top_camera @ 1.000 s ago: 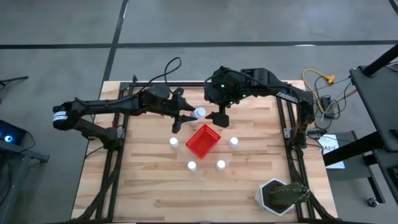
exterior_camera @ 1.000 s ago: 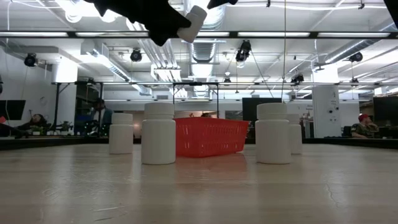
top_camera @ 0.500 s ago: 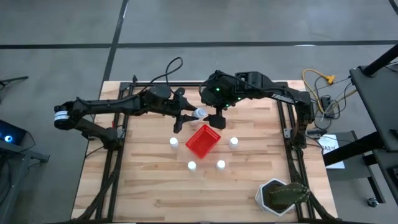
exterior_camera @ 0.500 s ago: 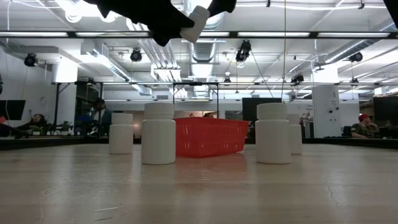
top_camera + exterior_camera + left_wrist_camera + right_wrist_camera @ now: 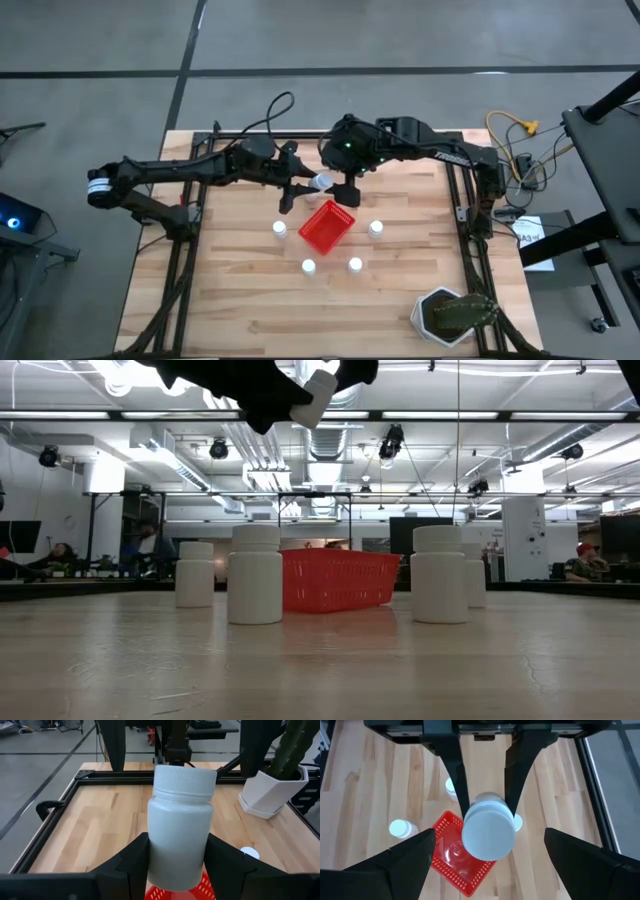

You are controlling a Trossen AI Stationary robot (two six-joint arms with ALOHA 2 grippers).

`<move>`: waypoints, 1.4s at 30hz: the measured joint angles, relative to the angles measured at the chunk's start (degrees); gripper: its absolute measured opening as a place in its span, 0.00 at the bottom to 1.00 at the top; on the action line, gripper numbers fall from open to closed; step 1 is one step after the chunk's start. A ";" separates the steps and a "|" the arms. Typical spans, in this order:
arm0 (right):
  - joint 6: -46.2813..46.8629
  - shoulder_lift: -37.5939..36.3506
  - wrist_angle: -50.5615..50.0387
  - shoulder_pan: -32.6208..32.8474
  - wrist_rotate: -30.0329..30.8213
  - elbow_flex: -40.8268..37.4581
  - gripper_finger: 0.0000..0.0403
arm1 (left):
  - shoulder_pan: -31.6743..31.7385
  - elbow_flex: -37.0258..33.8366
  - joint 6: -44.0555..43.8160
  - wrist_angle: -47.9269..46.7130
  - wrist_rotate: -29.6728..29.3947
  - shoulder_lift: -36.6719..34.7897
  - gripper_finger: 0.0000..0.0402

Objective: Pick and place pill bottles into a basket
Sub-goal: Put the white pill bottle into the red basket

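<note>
1. My left gripper [image 5: 177, 857] is clamped on a bottle [image 5: 180, 825], one finger on each side of its body, cap pointing away from my wrist.
2. In the high view that held bottle [image 5: 320, 182] hangs in the air just beyond the basket's [image 5: 326, 227] far corner; my left gripper [image 5: 308, 185] comes in from the left side of the table.
3. In the low view the bottle [image 5: 318, 394] is tilted, high above the table [image 5: 320, 660], with my dark fingers around it.
4. My right gripper [image 5: 485, 875] has its fingers spread wide, holding nothing. It hovers right by the bottle [image 5: 488, 832], its camera looking at the white cap end between the left gripper's fingers.
5. In the high view my right gripper [image 5: 345, 183] sits just right of the held bottle.
6. The red basket rests on the table at an angle, near the middle. From my right wrist, something clear and rounded seems to show inside it; I cannot tell what, or whether it is only glare.
7. Four more bottles stand upright around the basket: one to its left [image 5: 279, 229], one to its right [image 5: 376, 229], and two on the near side [image 5: 308, 266] [image 5: 355, 265].
8. A potted plant [image 5: 452, 315] stands at the table's near right corner.
</note>
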 joint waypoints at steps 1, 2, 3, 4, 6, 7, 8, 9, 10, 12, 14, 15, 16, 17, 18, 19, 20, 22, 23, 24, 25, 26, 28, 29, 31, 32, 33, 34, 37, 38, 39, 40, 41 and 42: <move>0.00 0.00 0.37 0.01 0.00 -0.43 0.90 | 0.00 -0.02 0.02 -0.05 0.00 0.00 0.37; 0.00 0.00 0.97 0.00 0.00 -0.90 0.90 | 0.00 -0.02 0.00 -0.12 0.00 0.00 0.37; 0.00 0.00 1.44 0.02 -0.01 -1.39 0.90 | 0.00 -0.02 0.00 -0.12 0.00 0.07 0.37; -0.01 0.00 1.85 0.02 -0.02 -1.91 0.90 | 0.00 0.02 0.00 -0.04 0.00 0.13 0.37; 0.00 0.00 2.67 0.00 -0.02 -2.69 0.90 | 0.00 0.04 0.00 -0.13 0.00 0.13 0.37; 0.00 0.00 2.71 0.00 -0.01 -2.84 0.90 | 0.00 0.04 0.00 -0.13 0.00 0.13 0.37; 0.00 0.00 2.74 0.00 -0.02 -2.95 0.90 | 0.00 0.02 0.00 -0.08 0.00 0.13 0.37; 0.02 0.00 2.78 0.02 -0.02 -2.97 0.90 | 0.00 0.00 0.00 -0.09 0.02 0.13 0.37; 0.20 0.00 2.84 0.02 -0.02 -2.97 0.90 | 0.00 -0.03 -0.01 -0.22 0.02 0.13 0.37; 0.66 0.00 2.97 0.02 -0.02 -2.97 0.90 | 0.00 -0.07 -0.02 -0.30 0.02 0.13 0.37; 0.91 0.00 3.19 0.00 -0.03 -2.97 0.90 | 0.00 0.02 0.00 -0.24 0.04 0.24 0.37; 1.09 0.00 3.55 0.02 -0.03 -2.97 0.90 | 0.00 0.04 0.00 -0.21 0.04 0.26 0.37; 1.09 0.00 3.75 0.00 -0.05 -2.97 0.90 | 0.00 0.04 0.00 -0.21 0.04 0.28 0.37; 1.07 0.00 3.77 0.00 -0.05 -2.97 0.90 | 0.00 0.04 0.00 -0.21 0.04 0.28 0.37; 1.09 0.00 3.75 0.00 -0.05 -2.97 0.90 | 0.00 0.04 0.00 -0.20 0.04 0.28 0.37; 1.09 0.00 3.75 0.02 -0.05 -2.97 0.90 | 0.00 0.03 0.00 -0.13 0.07 0.28 0.37; 1.08 0.00 3.75 0.01 -0.06 -2.97 0.90 | 0.00 0.00 0.00 -0.08 0.07 0.28 0.37; 1.07 0.00 3.75 0.01 -0.07 -2.97 0.90 | 0.00 -0.02 0.00 -0.16 0.16 0.28 0.37; 1.09 0.00 3.75 0.01 -0.07 -2.97 0.90 | 0.00 0.00 0.00 -0.21 0.20 0.28 0.37; 1.07 0.00 3.75 0.00 -0.07 -2.97 0.89 | 0.00 0.00 0.00 -0.20 0.22 0.28 0.37; 1.08 0.00 3.75 0.01 -0.07 -2.98 0.88 | 0.00 0.02 0.00 -0.12 0.22 0.28 0.37; 1.07 0.00 3.73 0.00 -0.07 -3.02 0.87 | 0.00 0.02 0.00 0.00 0.21 0.28 0.37; 1.07 0.00 3.76 0.01 -0.09 -3.15 0.83 | 0.00 0.00 0.00 0.04 0.20 0.28 0.37; 1.07 0.00 3.80 0.02 -0.14 -3.22 0.81 | 0.00 0.00 0.00 0.03 0.20 0.28 0.37; 1.07 0.00 3.86 0.00 -0.21 -3.32 0.77 | 0.00 0.00 0.00 -0.09 0.20 0.28 0.37; 1.07 0.00 3.86 0.00 -0.24 -3.32 0.75 | 0.00 0.02 0.00 -0.10 0.20 0.28 0.37; 1.07 0.00 3.92 0.02 -0.24 -3.32 0.74 | 0.00 0.07 0.00 -0.10 0.20 0.28 0.37; 1.07 0.00 4.01 0.00 -0.24 -3.32 0.72 | 0.00 0.09 0.00 -0.01 0.20 0.28 0.37; 0.98 -0.02 4.04 0.00 -0.29 -3.32 0.69 | 0.00 0.09 0.00 0.05 0.18 0.28 0.37; 1.00 -0.02 4.06 0.01 -0.32 -3.36 0.68 | 0.00 0.09 0.00 0.05 0.19 0.28 0.37; 1.03 -0.01 4.13 0.00 -0.49 -3.46 0.67 | 0.00 0.09 0.00 0.06 0.17 0.28 0.37; 1.03 -0.03 4.19 0.01 -0.70 -3.63 0.67 | 0.01 0.09 0.00 0.12 0.17 0.28 0.37; 1.03 -0.07 4.21 0.01 -0.71 -3.81 0.66 | 0.00 0.10 0.00 0.14 0.17 0.28 0.37; 1.01 -0.09 4.23 0.02 -0.85 -4.06 0.66 | 0.00 0.14 0.00 0.18 0.20 0.28 0.37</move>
